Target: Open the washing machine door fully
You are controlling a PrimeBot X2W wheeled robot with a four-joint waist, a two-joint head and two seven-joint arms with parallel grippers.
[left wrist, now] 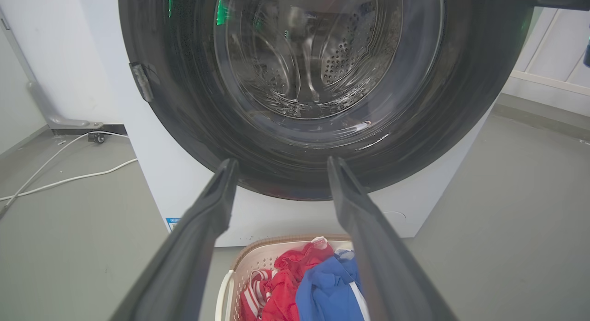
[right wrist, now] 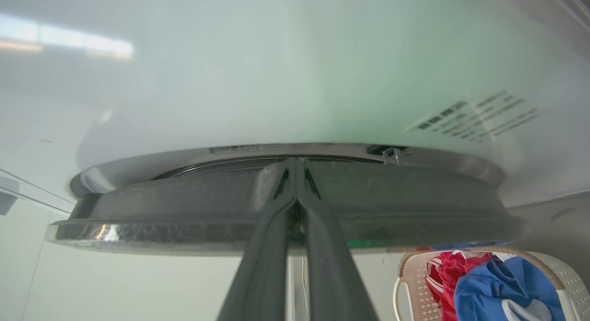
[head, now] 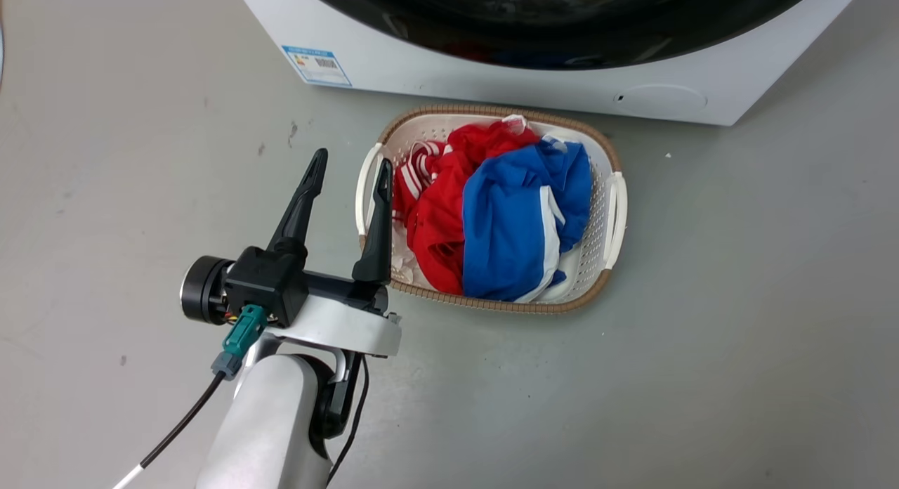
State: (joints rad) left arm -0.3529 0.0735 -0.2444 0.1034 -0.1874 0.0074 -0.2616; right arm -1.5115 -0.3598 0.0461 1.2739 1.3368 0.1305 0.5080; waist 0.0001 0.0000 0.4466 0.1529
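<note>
The right claw [right wrist: 293, 164] is pressing its two fingers tight together, tips touching, right at the rim of the washing machine door [right wrist: 405, 196]. The door is sitting close to the white washing machine [right wrist: 276, 81], not swung wide. The left claw [head: 352, 159] is hanging open, holding nothing, above the floor [head: 737, 299], pointing at the door. Just beside it a basket [head: 617, 215] is sitting on the floor before the machine, holding red clothes [head: 435, 222] and blue clothes [head: 506, 229].

Soft, even light, faint shadows; glints streak the washing machine door [left wrist: 368, 127], and the right wrist view looks hazy.
</note>
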